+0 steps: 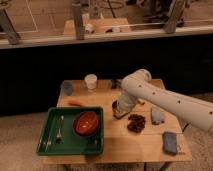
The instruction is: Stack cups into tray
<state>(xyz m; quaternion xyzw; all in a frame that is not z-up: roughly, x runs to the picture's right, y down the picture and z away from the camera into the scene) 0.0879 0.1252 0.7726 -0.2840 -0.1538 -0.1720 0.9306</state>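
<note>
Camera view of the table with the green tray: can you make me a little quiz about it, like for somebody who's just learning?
1. True or false: the white cup stands on the table, outside the green tray.
2. Pick one: what sits inside the tray? A. the orange-red bowl. B. a blue cup. C. a white cup.
3. Fill the gap: the robot's tool is shut and low over the table, on the picture's ____ side of the tray.

Key: 1 true. 2 A. 3 right.
</note>
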